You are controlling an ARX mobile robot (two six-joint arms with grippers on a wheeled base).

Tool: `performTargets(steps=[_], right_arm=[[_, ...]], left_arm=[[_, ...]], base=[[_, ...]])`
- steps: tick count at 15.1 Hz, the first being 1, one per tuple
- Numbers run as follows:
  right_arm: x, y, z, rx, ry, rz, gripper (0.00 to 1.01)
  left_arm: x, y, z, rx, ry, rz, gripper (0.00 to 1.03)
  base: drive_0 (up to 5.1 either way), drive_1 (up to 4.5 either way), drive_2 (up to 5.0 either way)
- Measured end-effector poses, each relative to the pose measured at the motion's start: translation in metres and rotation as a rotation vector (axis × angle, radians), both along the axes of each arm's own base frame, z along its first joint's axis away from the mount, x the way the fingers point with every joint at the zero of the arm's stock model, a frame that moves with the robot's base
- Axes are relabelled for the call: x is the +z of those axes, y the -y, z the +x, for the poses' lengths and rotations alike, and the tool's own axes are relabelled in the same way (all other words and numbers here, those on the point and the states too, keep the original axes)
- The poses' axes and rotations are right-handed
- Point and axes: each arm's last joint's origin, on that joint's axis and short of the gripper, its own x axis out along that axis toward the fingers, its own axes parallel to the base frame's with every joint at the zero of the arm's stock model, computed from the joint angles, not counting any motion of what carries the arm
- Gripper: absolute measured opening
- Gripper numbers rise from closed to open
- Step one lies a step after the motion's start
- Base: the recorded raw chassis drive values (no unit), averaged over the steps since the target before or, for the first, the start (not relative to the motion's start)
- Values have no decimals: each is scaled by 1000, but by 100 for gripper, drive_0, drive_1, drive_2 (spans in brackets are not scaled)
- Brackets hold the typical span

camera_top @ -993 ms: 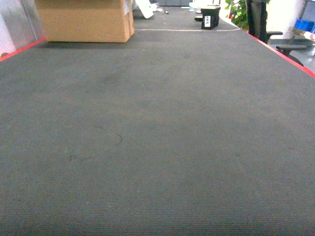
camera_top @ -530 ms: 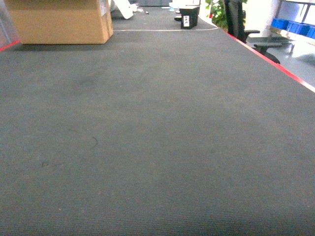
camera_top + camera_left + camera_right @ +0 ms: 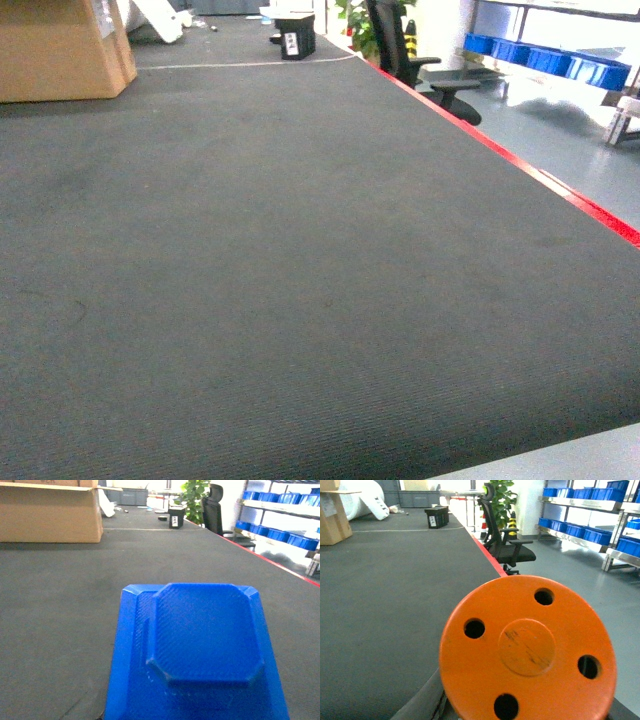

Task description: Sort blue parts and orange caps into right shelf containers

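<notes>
a round orange cap (image 3: pixel 527 652) fills the lower part of the right wrist view: a smooth, flat-faced disc with four small round holes spaced around a raised, scuffed central circle. it is seen close before the camera, above the edge of the dark mat (image 3: pixel 395 580); the right jaws themselves are not seen, so whether they clamp the cap cannot be told. in the left wrist view a blue part (image 3: pixel 200 650) is seen just as close: a moulded plastic piece with a fine ribbed texture, a raised square panel with cut corners set on a wider sloped base. the left jaws are likewise hidden, and their state cannot be told.

beyond both pieces a wide, dark grey, finely ribbed mat is spread, bordered by a red strip (image 3: pixel 520 165) on its right side. a brown cardboard box (image 3: pixel 50 512) is seen at the far left of the mat, and a small black bin (image 3: pixel 436 517) further off. a black office chair (image 3: pixel 505 540) stands beside the red edge, with a green plant (image 3: pixel 500 497) behind it. metal shelves (image 3: pixel 580 512) carrying blue containers (image 3: pixel 570 530) are seen at the right.
</notes>
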Motion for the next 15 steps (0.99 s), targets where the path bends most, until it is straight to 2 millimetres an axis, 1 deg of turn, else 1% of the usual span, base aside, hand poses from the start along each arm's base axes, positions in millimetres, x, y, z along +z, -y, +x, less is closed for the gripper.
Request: performTargets(steps=[15], right_arm=[[0,0,0,0,0,0,45]], left_arm=[[0,0,0,0,0,0,42]], base=[[-159,-159,-159]])
